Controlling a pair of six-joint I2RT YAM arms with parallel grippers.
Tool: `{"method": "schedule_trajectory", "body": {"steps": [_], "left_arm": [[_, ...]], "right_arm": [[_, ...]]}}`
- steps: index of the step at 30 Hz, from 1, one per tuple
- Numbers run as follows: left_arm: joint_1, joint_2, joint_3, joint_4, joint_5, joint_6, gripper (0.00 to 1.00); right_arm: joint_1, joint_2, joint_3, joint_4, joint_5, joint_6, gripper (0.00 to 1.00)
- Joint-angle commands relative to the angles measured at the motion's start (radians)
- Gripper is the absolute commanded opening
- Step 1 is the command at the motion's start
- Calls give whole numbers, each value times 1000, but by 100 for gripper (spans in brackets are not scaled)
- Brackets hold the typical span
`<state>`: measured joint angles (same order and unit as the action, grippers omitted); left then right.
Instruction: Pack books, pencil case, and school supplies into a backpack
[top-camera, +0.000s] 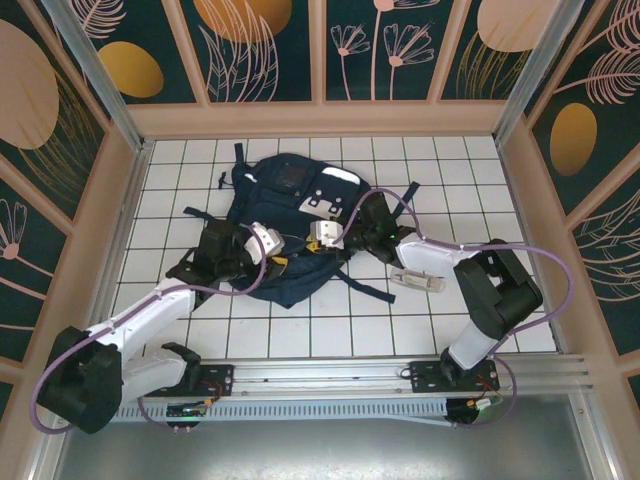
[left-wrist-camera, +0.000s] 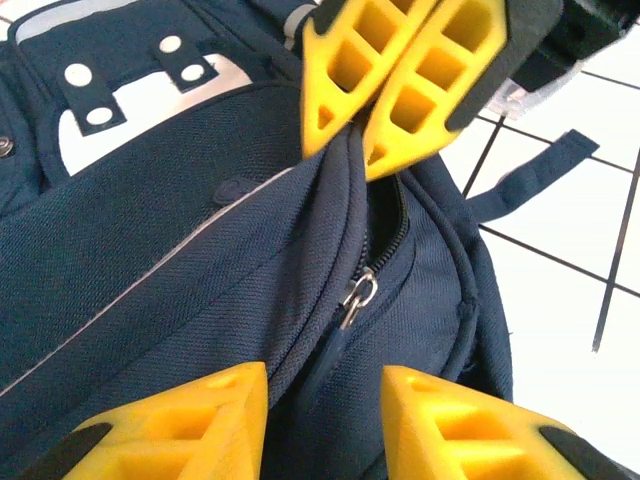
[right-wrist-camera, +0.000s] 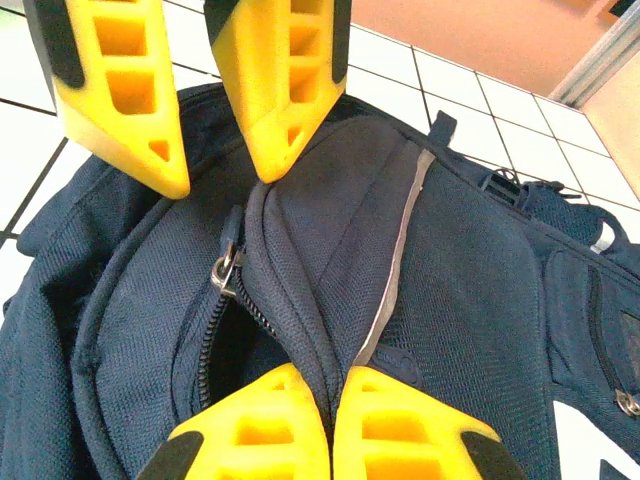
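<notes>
The dark navy backpack (top-camera: 285, 200) lies flat mid-table, white patches facing up. My right gripper (right-wrist-camera: 325, 375) is shut on a raised fold of its fabric beside the zip opening; the same gripper appears in the left wrist view (left-wrist-camera: 345, 155) and from above (top-camera: 312, 243). My left gripper (left-wrist-camera: 325, 380) is open, its yellow fingers straddling the zipper pull (left-wrist-camera: 357, 295) and its navy tab, touching neither. The zip is partly open by the slider (right-wrist-camera: 225, 270), dark inside. A pale slim piece (top-camera: 418, 279) lies on the tiles right of the backpack. The books and other supplies are out of view.
Navy straps (top-camera: 365, 290) trail from the backpack onto the white tiled floor. Patterned walls enclose the table on three sides. A metal rail (top-camera: 320, 372) with both arm bases runs along the near edge. The right arm's cable loops over the backpack's right side.
</notes>
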<state>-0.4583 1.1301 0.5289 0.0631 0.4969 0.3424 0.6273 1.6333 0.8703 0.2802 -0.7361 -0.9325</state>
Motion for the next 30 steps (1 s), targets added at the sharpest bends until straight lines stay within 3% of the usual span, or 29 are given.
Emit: {"method": "schedule_trajectory", "body": {"steps": [1, 4, 9, 11, 15, 20, 25, 30], "left_arm": [[-5, -1, -36, 85, 64, 126, 33], [-5, 25, -46, 82, 89, 201, 31], [-5, 22, -45, 12, 153, 342, 17], [-5, 1, -64, 22, 154, 351, 9], [-5, -30, -94, 40, 117, 348, 8], [-6, -23, -103, 108, -20, 276, 26], [-6, -38, -117, 198, -59, 239, 36], [-6, -9, -100, 228, -56, 200, 37]], "right_arm": [[-2, -30, 46, 49, -91, 34, 0], [-2, -45, 43, 51, -98, 31, 0], [0, -63, 36, 77, -95, 47, 0], [-2, -64, 35, 80, -89, 47, 0], [-4, -63, 31, 86, -91, 53, 0], [-2, -70, 26, 80, -101, 47, 0], [0, -85, 16, 73, -109, 43, 0], [17, -94, 15, 63, -104, 40, 0]]}}
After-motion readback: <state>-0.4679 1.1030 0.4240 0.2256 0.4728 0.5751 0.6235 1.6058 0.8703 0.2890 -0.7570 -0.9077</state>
